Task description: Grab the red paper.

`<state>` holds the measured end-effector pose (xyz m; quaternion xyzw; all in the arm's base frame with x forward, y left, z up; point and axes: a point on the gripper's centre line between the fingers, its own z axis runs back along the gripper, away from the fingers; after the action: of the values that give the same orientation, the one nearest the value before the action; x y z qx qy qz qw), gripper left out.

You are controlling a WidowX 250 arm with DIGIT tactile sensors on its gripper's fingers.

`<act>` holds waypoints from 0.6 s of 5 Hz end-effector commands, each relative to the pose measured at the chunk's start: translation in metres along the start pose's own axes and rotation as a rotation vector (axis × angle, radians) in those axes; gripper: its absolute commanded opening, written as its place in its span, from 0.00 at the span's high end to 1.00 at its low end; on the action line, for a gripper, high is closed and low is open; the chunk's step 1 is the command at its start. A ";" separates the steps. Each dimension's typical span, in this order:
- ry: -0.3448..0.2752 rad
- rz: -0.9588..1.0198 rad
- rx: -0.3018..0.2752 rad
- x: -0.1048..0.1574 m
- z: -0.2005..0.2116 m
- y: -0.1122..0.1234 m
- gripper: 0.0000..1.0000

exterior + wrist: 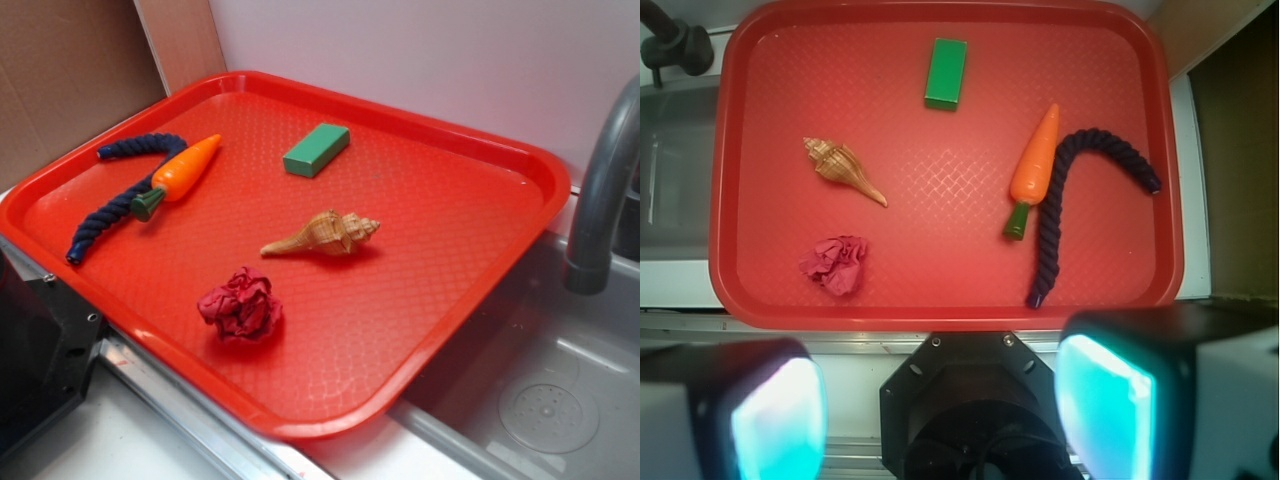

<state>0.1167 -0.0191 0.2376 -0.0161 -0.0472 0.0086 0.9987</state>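
Note:
The red paper (241, 305) (834, 263) is a small crumpled crimson ball lying on the red tray (480, 250) (940, 300) near its front edge. In the wrist view my gripper (940, 410) hangs high above the tray's near rim, well back from the paper. Its two pads (780, 420) stand wide apart with nothing between them. The gripper does not show in the exterior view.
On the tray also lie a tan seashell (322, 235) (843, 169), a green block (316, 150) (946, 72), an orange toy carrot (182, 173) (1034, 166) and a dark blue rope (118, 200) (1070, 200). A grey faucet (605, 190) and sink (560, 400) stand right of the tray.

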 end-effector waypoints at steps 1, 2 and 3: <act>0.000 0.000 0.000 0.000 0.000 0.000 0.00; -0.006 0.013 0.019 0.005 -0.011 -0.013 0.00; 0.011 0.043 0.007 0.013 -0.027 -0.031 0.00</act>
<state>0.1314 -0.0501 0.2072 -0.0102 -0.0298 0.0339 0.9989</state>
